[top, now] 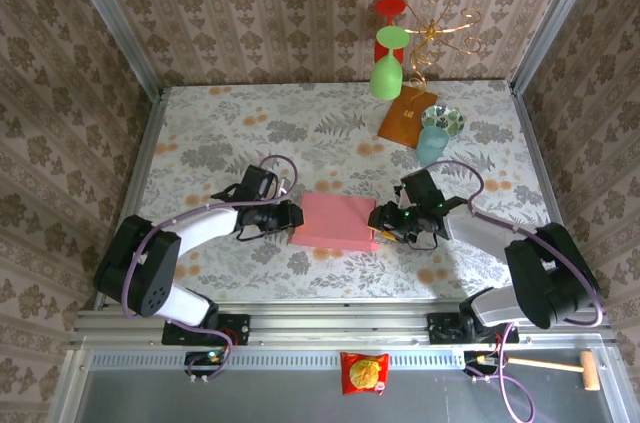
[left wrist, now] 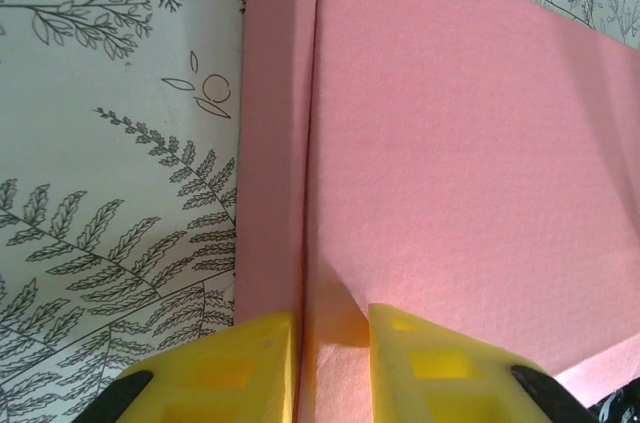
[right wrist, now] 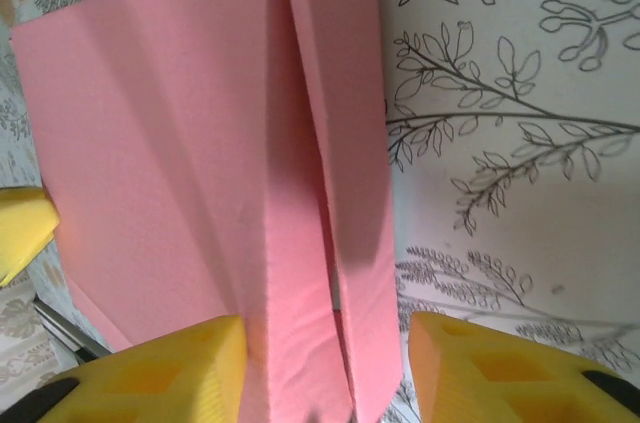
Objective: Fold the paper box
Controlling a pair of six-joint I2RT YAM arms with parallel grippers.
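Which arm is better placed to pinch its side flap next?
Left, probably: the left gripper narrowly brackets a fold of the box, nearly gripping, while the right gripper is still about half open around its flap.

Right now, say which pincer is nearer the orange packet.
Right. The right pincer is at the paper box, on the side toward the orange packet; the left pincer at its opposite side, farther off.

floral table [top: 230,133] | on it: paper box [top: 335,220], orange packet [top: 405,115], blue cup [top: 433,147]
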